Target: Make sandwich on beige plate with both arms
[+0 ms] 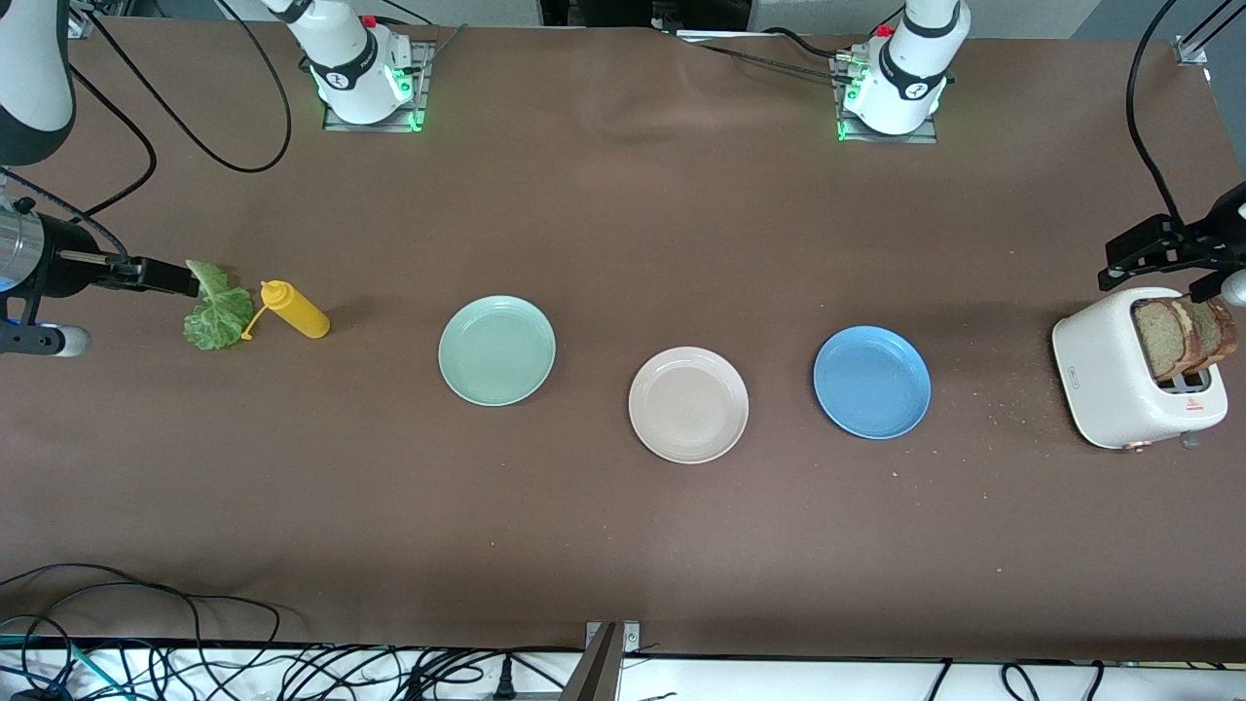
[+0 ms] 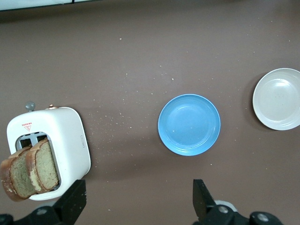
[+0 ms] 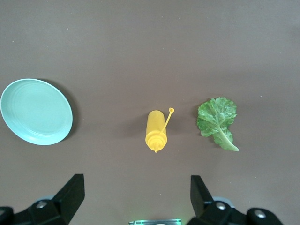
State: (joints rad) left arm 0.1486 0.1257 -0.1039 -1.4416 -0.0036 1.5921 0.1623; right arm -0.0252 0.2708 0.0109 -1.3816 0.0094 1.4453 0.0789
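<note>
A brown cloth covered the whole table [image 1: 623, 545], with cables trailing along the edge nearest the front camera. The two white arms were the largest things on it: the right arm reached out at its own end, its right pincer [image 3: 136, 199] up in the air with its fingers spread wide and holding nothing, over the cloth beside the lettuce leaf and the yellow bottle; the left arm did likewise at its end, its left pincer [image 2: 139, 201] open and empty above the toaster. The white toaster [image 1: 1105, 375] stood at the left arm's end of the table, and two slices of brown bread [image 1: 1183, 336] stuck up out of its slots, side by side and touching. Crumbs lay scattered on the cloth between the toaster and the blue plate [image 1: 871, 382]. Three round plates sat in a row, well apart from each other: the blue one nearest the toaster, the beige plate [image 1: 688, 404] in the middle and slightly nearer the front camera, bare, and the mint-green plate [image 1: 496, 350] toward the right arm's end. Past that stood the yellow squeeze bottle [image 1: 297, 310] upright, cap flipped open, and just beside it lay the crinkly green lettuce leaf [image 1: 216, 313], flat on the cloth.
</note>
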